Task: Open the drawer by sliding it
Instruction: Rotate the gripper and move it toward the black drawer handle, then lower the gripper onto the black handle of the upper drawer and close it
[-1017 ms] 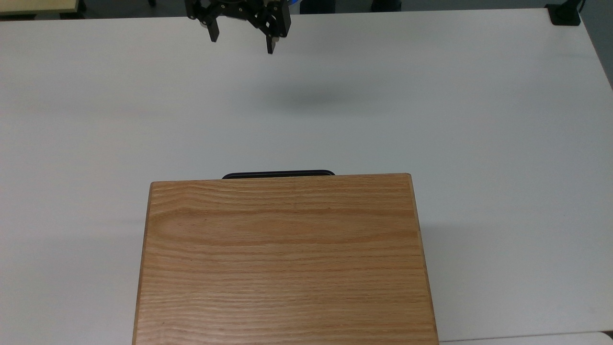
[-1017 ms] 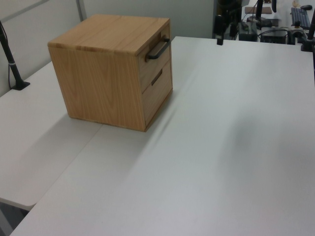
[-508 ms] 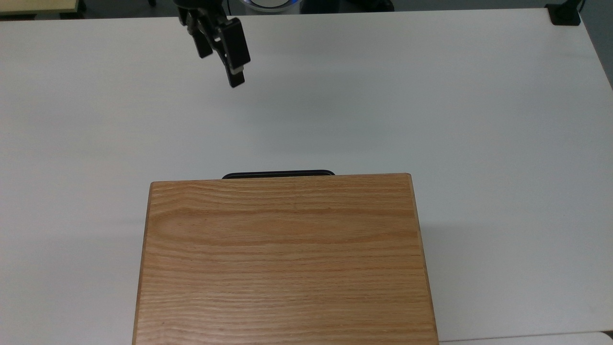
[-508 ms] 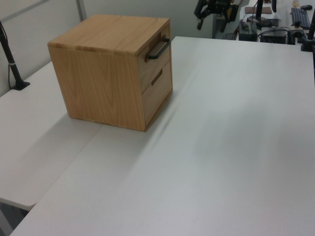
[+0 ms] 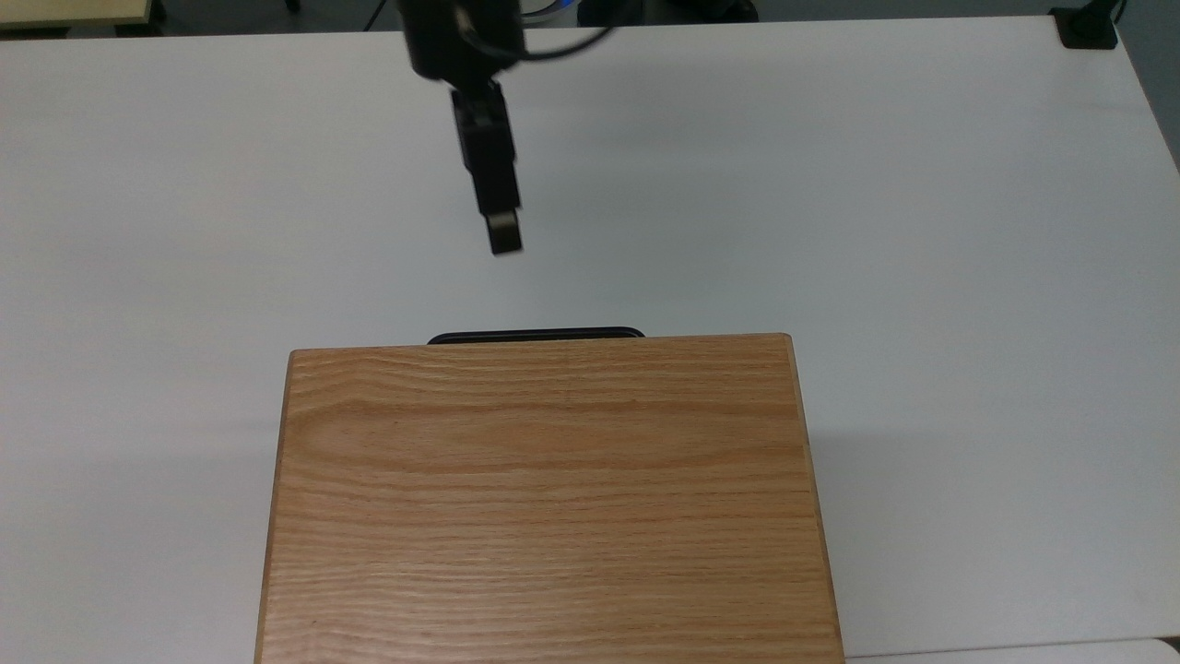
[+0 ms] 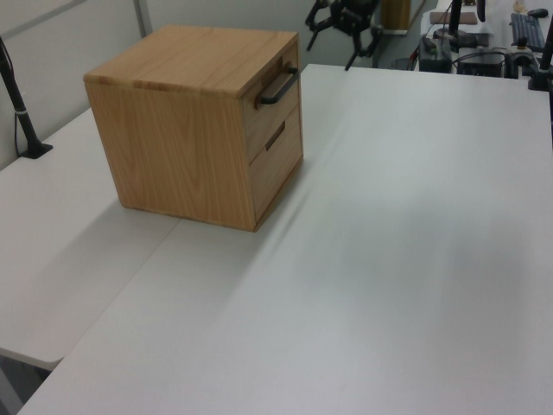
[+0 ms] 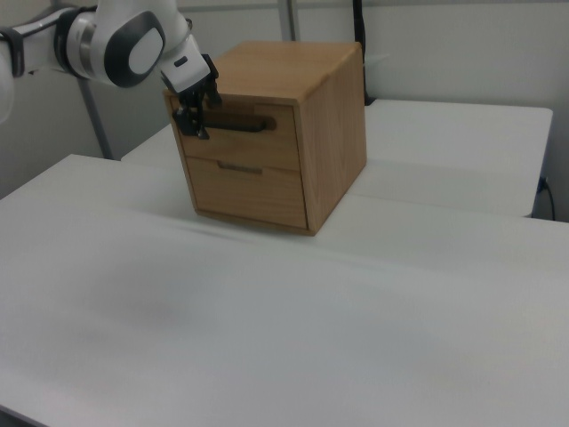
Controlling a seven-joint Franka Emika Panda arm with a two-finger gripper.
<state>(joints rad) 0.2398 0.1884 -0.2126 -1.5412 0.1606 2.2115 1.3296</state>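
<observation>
The cabinet [image 6: 194, 112] stands on the white counter [image 6: 389, 259], and everything here is placed from it. The drawer [image 6: 275, 95] is the upper of two in the cabinet's front, pushed fully in, with its black handle [image 6: 278, 86] sticking out from the front panel. The claw [image 6: 339, 36] hangs in the air in front of the cabinet, apart from the handle and off the counter. In the left view its fingers [image 6: 314, 33] stand spread wide, with nothing between them.
</observation>
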